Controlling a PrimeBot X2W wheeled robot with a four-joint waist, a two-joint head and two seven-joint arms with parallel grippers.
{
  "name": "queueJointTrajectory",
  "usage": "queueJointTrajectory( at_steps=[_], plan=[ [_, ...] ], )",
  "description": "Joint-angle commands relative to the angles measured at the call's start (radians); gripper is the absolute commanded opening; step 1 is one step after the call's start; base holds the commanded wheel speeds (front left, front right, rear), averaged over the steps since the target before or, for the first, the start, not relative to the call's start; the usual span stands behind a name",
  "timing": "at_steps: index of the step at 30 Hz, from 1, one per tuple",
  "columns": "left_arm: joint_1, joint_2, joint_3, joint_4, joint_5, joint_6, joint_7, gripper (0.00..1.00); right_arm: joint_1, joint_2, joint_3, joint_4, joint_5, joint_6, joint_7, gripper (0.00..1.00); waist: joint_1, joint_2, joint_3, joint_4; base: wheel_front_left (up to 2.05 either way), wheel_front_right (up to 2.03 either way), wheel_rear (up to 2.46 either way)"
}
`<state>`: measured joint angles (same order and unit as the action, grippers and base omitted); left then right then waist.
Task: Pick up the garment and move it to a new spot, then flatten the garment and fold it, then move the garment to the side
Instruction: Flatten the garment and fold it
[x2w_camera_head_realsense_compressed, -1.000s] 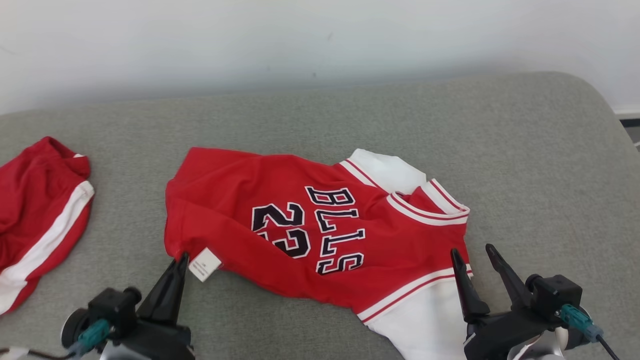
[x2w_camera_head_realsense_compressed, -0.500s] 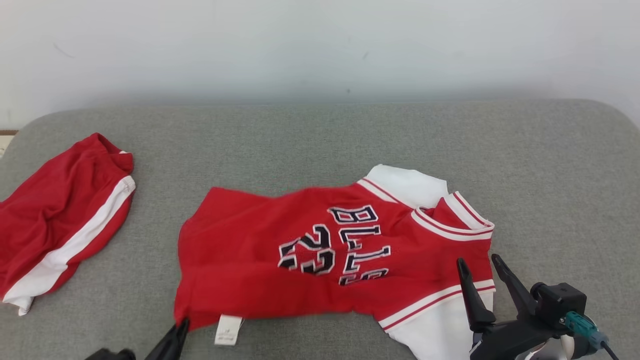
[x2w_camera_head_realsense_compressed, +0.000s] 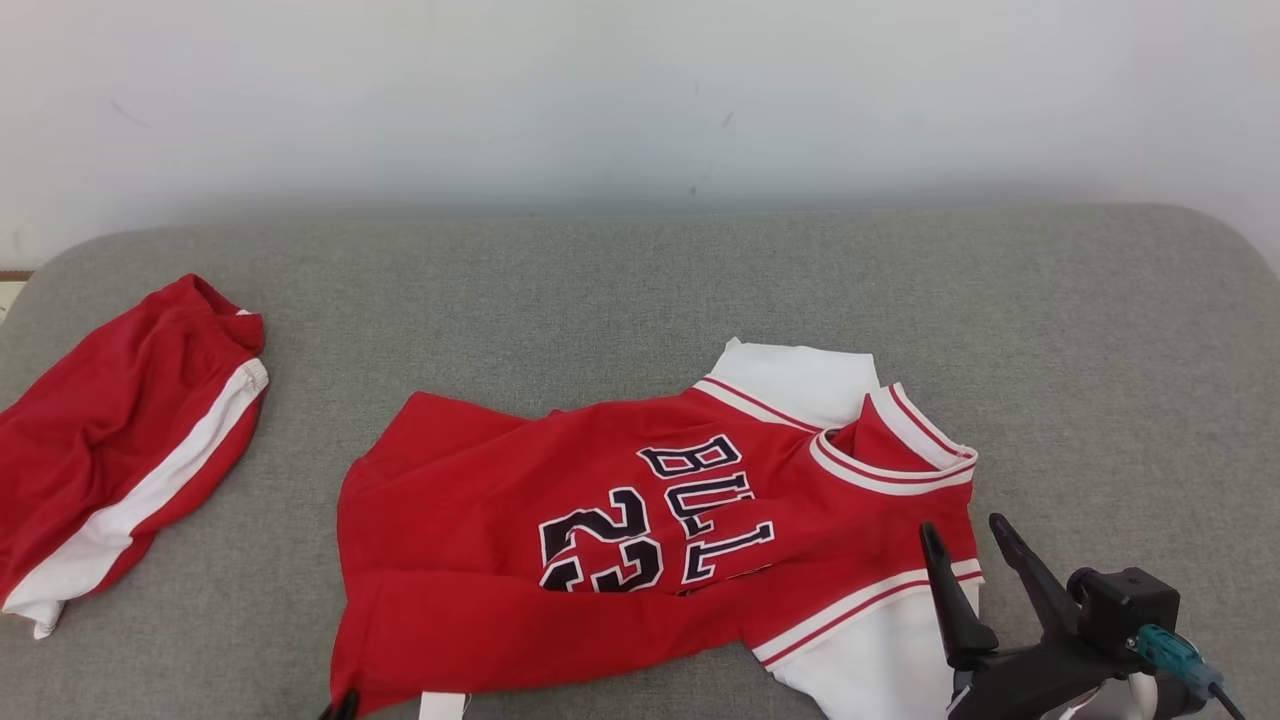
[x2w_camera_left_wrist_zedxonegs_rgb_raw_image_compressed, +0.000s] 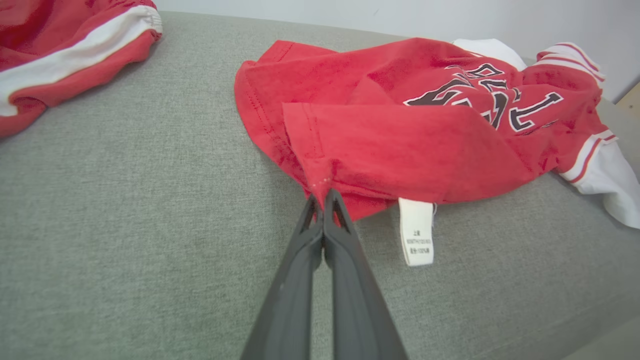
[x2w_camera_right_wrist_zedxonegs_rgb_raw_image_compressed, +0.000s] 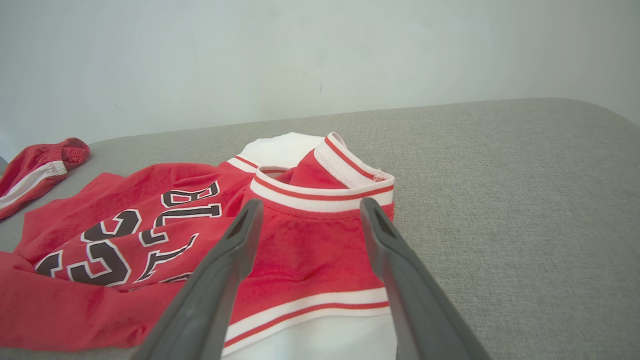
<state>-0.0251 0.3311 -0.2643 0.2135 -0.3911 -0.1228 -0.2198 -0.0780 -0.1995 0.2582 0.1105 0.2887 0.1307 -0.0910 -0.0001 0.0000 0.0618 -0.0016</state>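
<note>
A grey, woven-cloth tabletop (x2w_camera_head_realsense_compressed: 1100, 350) with rounded far corners runs across the scene, set against a plain pale wall (x2w_camera_head_realsense_compressed: 640, 100) with a few small marks. At the robot's left lies a pair of red shorts (x2w_camera_head_realsense_compressed: 110, 450) with a white side stripe, well apart from the jersey. The red jersey (x2w_camera_head_realsense_compressed: 620, 540) lies near the front edge in the middle, collar to the right, with white sleeves at the far side and the near right. Its black "23" and lettering face up.

The left end effector (x2w_camera_left_wrist_zedxonegs_rgb_raw_image_compressed: 323, 197) is clenched on the jersey's near-left hem corner, its two dark fingers pressed together with red cloth pinched at the tips. A white care label (x2w_camera_left_wrist_zedxonegs_rgb_raw_image_compressed: 416, 232) hangs just beside that grip, lying on the grey cloth. In the head view only the tip of this end effector (x2w_camera_head_realsense_compressed: 345, 708) shows, at the bottom edge. The right end effector (x2w_camera_head_realsense_compressed: 963, 527) is released, fingers spread wide above the red shoulder panel beside the striped armhole trim. From the right wrist view it seems to hang well above the cloth, touching nothing.

Compared with half a second ago, the pinched hem has been drawn toward the near edge. A band of red cloth is now doubled over the jersey's near side, hiding the last letter and the foot of the numerals. The left end effector has slipped almost out of the head view, and the label has gone with it to the bottom edge. The right end effector and the shorts sit about where they were.
</note>
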Motion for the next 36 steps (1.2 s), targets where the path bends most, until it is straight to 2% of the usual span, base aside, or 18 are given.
queueJointTrajectory(
  at_steps=[1,2,3,4,12,22,27,36],
  plan=[
    [0.006,0.003,0.001,0.010,0.003,-0.002,-0.006,0.00,0.008,-0.004,0.001,-0.001,0.004,0.000,0.001,1.00,0.0001,0.0000,0.000,0.000,0.00,0.00,0.00],
    [0.002,-0.002,-0.003,0.024,0.005,-0.002,-0.012,0.06,0.007,-0.004,0.000,-0.002,0.003,0.000,0.001,1.00,0.0001,0.0000,0.001,0.000,0.00,0.00,0.00],
    [-0.008,-0.005,-0.013,0.047,0.019,0.001,-0.018,0.58,0.008,-0.005,-0.003,-0.003,0.001,0.000,0.002,1.00,0.0001,0.0000,0.001,0.001,0.00,0.00,0.00],
    [-0.011,-0.012,-0.012,0.055,0.019,0.005,-0.023,1.00,0.008,-0.005,-0.004,-0.005,0.000,0.000,0.003,1.00,0.0001,0.0000,0.002,0.002,0.00,0.00,0.00],
    [0.010,-0.063,0.040,0.037,0.016,0.054,-0.046,1.00,0.009,-0.005,-0.013,-0.012,-0.003,0.000,-0.002,1.00,0.0001,0.0000,-0.002,0.018,0.00,0.00,0.00],
    [0.065,-0.144,0.186,-0.158,0.116,0.133,-0.046,1.00,0.008,0.003,-0.025,-0.014,-0.017,0.000,-0.015,1.00,0.0001,0.0000,-0.024,0.027,0.00,0.00,0.00],
    [0.086,-0.179,0.242,-0.219,0.152,0.150,-0.046,1.00,0.013,0.006,-0.036,-0.016,-0.024,0.000,-0.020,1.00,0.0001,0.0000,-0.034,0.011,0.00,0.00,0.00],
    [0.104,-0.210,0.312,-0.250,0.181,0.145,-0.046,1.00,0.032,0.011,-0.062,-0.026,-0.040,0.000,-0.026,1.00,0.0001,0.0000,-0.043,-0.023,0.00,0.00,0.00]
  ],
)
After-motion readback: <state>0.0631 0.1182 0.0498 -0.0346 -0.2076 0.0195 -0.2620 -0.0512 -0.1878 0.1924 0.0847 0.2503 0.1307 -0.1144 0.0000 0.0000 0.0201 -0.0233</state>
